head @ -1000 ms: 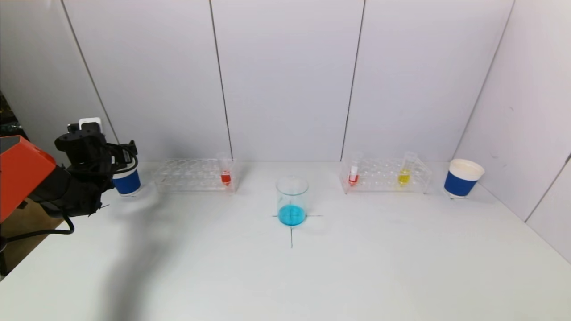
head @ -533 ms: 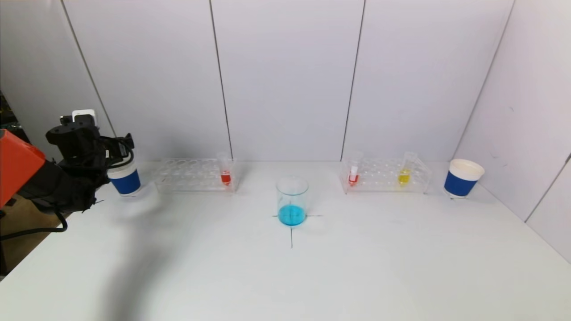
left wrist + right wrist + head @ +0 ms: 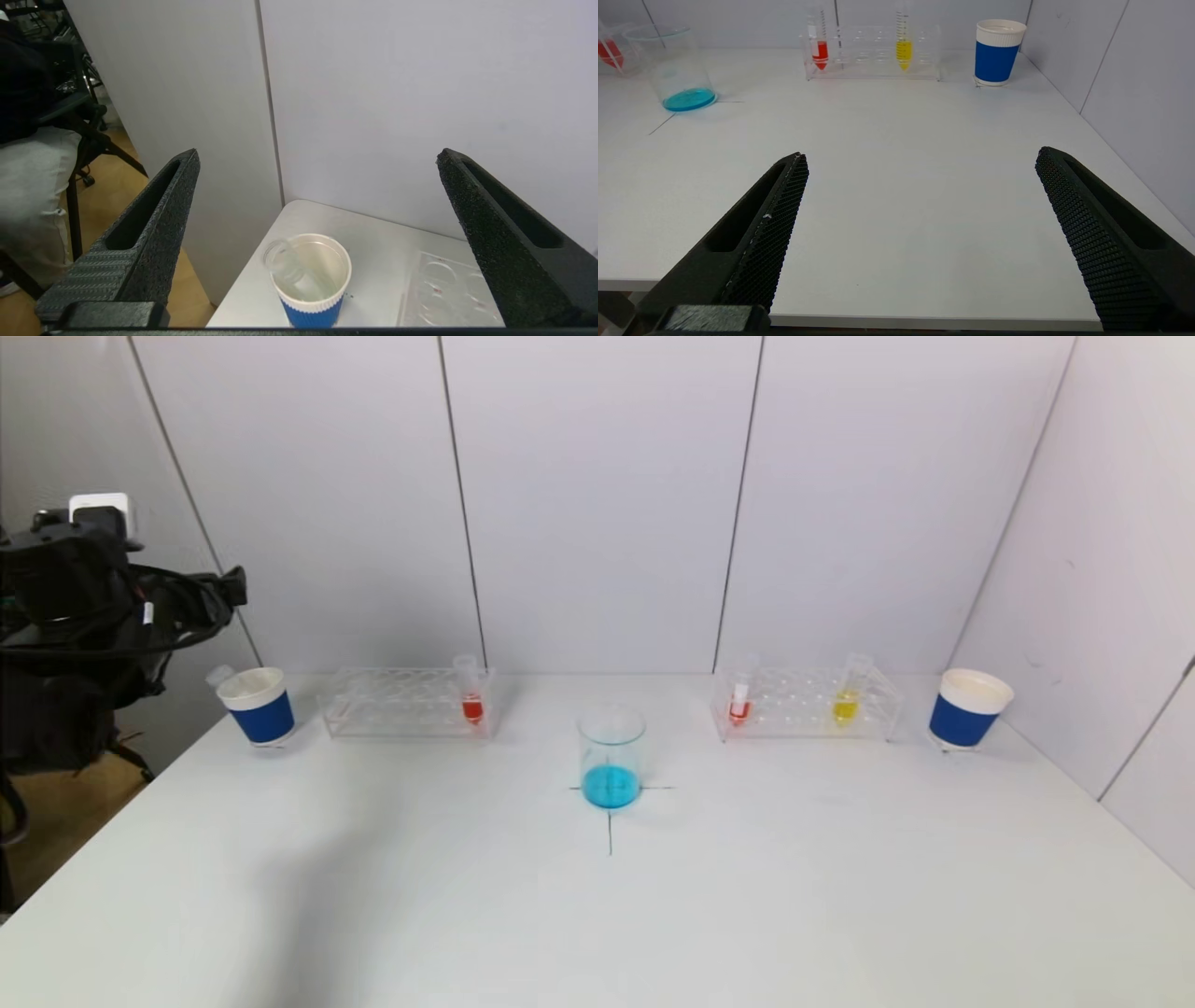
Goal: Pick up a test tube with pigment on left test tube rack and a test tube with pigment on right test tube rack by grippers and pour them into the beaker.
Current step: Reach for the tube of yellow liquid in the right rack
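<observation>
The glass beaker [image 3: 611, 751] holds blue liquid and stands on a cross mark at the table's middle. The left test tube rack [image 3: 401, 702] carries one tube of red pigment [image 3: 471, 695]. The right test tube rack [image 3: 808, 702] carries a red tube [image 3: 740, 695] and a yellow tube [image 3: 847, 695]. My left arm [image 3: 84, 597] is raised at the far left. Its gripper [image 3: 317, 156] is open and empty, above and in front of a blue paper cup [image 3: 310, 280] with an empty tube [image 3: 287, 263] leaning inside. My right gripper [image 3: 922, 156] is open and empty over the table's near edge, out of the head view.
A second blue paper cup [image 3: 969, 709] stands at the right end, next to the side wall. The left cup [image 3: 259, 707] is near the table's left edge. White panels close off the back and right. A chair and wooden floor lie beyond the left edge.
My left arm has lifted and drawn back to the left, away from the blue cup, which now shows fully with the empty tube in it. The right gripper's earlier position is not shown.
</observation>
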